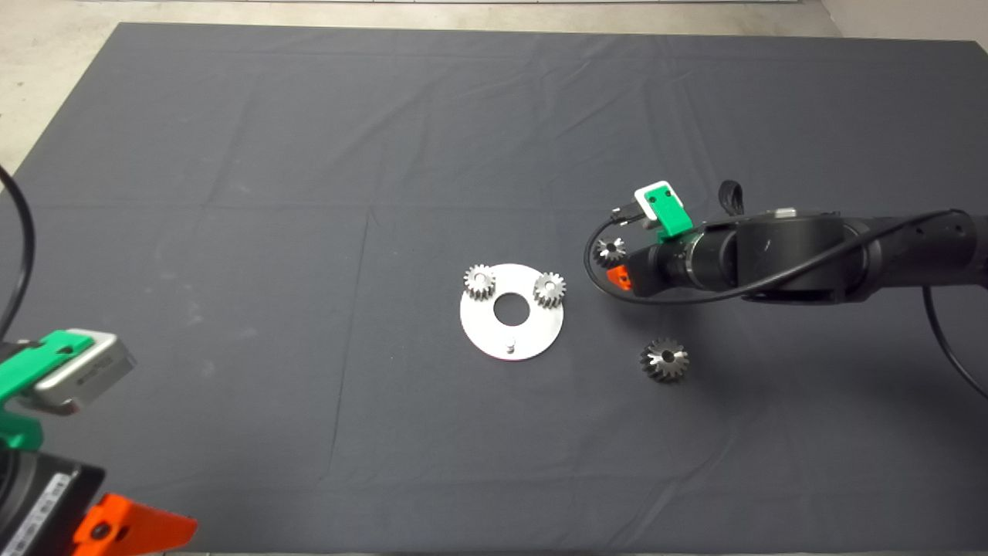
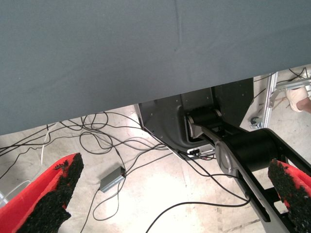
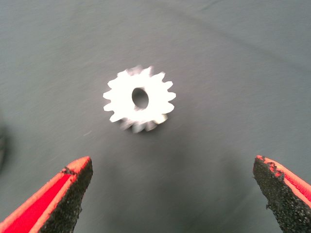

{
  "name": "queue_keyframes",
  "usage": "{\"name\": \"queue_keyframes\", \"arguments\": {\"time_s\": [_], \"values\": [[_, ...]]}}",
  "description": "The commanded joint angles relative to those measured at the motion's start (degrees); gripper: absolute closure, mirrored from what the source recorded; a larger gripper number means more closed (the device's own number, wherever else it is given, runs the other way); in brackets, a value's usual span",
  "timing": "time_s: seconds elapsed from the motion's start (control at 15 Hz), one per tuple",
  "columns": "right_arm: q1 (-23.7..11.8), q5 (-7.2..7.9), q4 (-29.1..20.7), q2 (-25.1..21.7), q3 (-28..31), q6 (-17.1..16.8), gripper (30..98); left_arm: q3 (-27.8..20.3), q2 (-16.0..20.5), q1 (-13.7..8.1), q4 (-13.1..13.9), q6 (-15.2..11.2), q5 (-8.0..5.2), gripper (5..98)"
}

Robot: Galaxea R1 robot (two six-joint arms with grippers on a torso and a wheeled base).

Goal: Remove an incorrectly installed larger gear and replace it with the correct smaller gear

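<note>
A round silver plate [image 1: 540,328] lies mid-mat with two small gears [image 1: 479,282] [image 1: 549,289] seated on it and one bare peg [image 1: 509,347] at its near edge. The larger gear [image 1: 664,360] lies loose on the mat to the right of the plate. The smaller gear [image 1: 610,249] [image 3: 140,99] lies flat on the mat further back. My right gripper [image 1: 615,264] [image 3: 171,167] hovers just over it, open, with a wide gap between its fingers and nothing in them. My left gripper [image 1: 131,529] [image 2: 170,204] is parked at the lower left, open and empty.
The dark mat [image 1: 309,193] covers the table, with pale floor beyond its far edge. The left wrist view shows the mat's edge, loose cables [image 2: 107,141] on the floor and the robot's black base [image 2: 204,121].
</note>
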State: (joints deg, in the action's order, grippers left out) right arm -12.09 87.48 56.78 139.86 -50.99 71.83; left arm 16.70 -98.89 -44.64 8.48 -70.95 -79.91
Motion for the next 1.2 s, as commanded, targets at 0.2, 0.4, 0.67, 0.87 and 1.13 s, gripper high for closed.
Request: {"name": "queue_keyframes", "arguments": {"time_s": [0.2, 0.4, 0.67, 0.87, 1.13], "values": [[-1.4, 2.70, -1.0, 0.9, -3.5, 1.5, 36.3, -0.8, 0.0, -0.4, 1.0, 0.0, -0.07, 6.0], [-1.4, 2.19, -0.9, 1.9, -3.9, 1.5, 36.2, -0.8, 0.0, -0.4, 0.9, 0.0, -0.07, 6.0], [-1.4, 1.64, -0.9, 3.8, -4.9, 1.5, 31.5, -0.8, 0.0, -0.4, 0.9, -0.1, -0.07, 6.0], [-1.3, -0.51, -0.6, 3.5, -5.0, 1.5, 31.5, -0.8, 0.0, -0.4, 0.9, -0.1, -0.07, 6.0], [-1.2, -4.16, -0.5, 2.8, -5.3, 4.8, 31.5, -0.8, 0.0, -0.4, 0.9, -0.1, -0.16, 6.0]]}}
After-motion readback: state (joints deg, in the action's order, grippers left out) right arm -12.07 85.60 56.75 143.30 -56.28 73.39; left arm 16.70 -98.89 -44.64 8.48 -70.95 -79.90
